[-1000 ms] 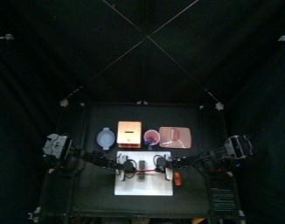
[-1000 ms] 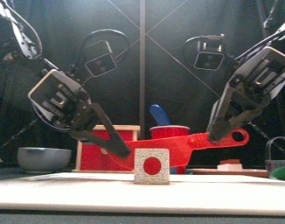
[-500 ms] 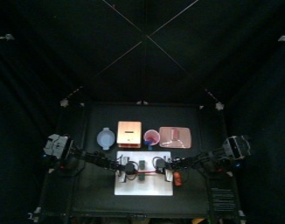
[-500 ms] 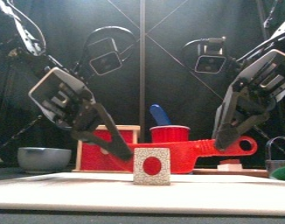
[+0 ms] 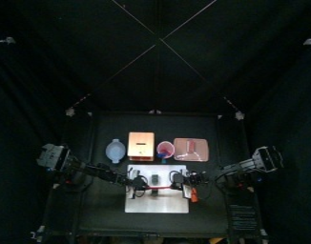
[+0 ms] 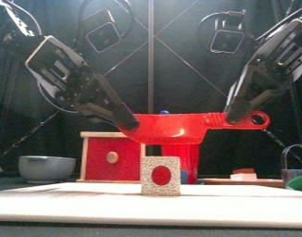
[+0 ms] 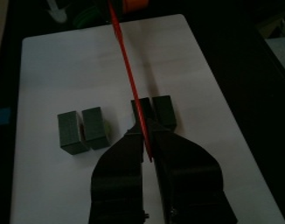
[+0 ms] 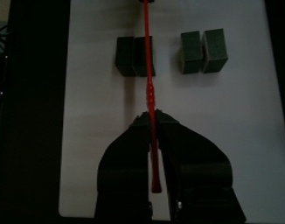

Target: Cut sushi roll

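We see the sushi roll (image 6: 161,176) standing on the white cutting board (image 6: 67,199) near the tabletop's front edge, a speckled block w/ a red centre facing the front cam. From the wrist views it's already in pieces: four dark slices in two pairs (image 8: 205,49), the pairs apart on the board. Above it, clear of the roll, hangs the red knife (image 6: 179,124), held level between both arms. Our left hand (image 7: 145,109) is closed tight on the thin blade end, jaws pinched together w/ the red edge running out from between them. Our right hand (image 8: 149,118) is likewise clamped, on the handle end, whose loop (image 6: 254,117) pokes out by the jaws in the front view. Behind the roll we see a red box (image 6: 111,156) w/ a pale top, a red cup (image 6: 180,155) partly hidden by the blade, a grey bowl (image 6: 46,168) to the left, and a pinkish tray (image 5: 190,149) seen from above. Far right edge: sth green (image 6: 298,181), can't tell what.
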You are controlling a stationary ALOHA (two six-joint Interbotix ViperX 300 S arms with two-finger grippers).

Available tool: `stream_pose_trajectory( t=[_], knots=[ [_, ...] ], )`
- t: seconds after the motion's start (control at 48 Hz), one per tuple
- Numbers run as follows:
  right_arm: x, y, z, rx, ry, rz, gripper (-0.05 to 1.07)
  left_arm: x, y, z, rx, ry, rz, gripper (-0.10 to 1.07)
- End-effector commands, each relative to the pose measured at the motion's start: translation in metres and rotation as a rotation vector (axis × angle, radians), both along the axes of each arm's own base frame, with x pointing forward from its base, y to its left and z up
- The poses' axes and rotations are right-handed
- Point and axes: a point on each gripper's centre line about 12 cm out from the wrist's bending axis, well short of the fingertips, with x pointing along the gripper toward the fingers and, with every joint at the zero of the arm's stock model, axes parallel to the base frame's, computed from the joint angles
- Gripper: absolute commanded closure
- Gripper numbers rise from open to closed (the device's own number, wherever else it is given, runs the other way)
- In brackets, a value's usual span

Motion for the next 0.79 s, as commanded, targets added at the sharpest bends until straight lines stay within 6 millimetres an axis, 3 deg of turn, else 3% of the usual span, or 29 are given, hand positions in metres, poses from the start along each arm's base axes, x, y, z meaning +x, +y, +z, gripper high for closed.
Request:
stream_pose_trajectory(
  t=[0.0, 0.771],
  knots=[
    [-0.005, 0.007, -0.005, 0.005, 0.039, 0.012, 0.63, -0.015, -0.010, -0.011, 0.023, 0.048, -0.050, 0.55],
    [-0.003, 0.020, -0.016, 0.049, 0.084, 0.000, 0.63, -0.018, -0.017, -0.017, 0.037, 0.062, -0.082, 0.55]
  ],
)
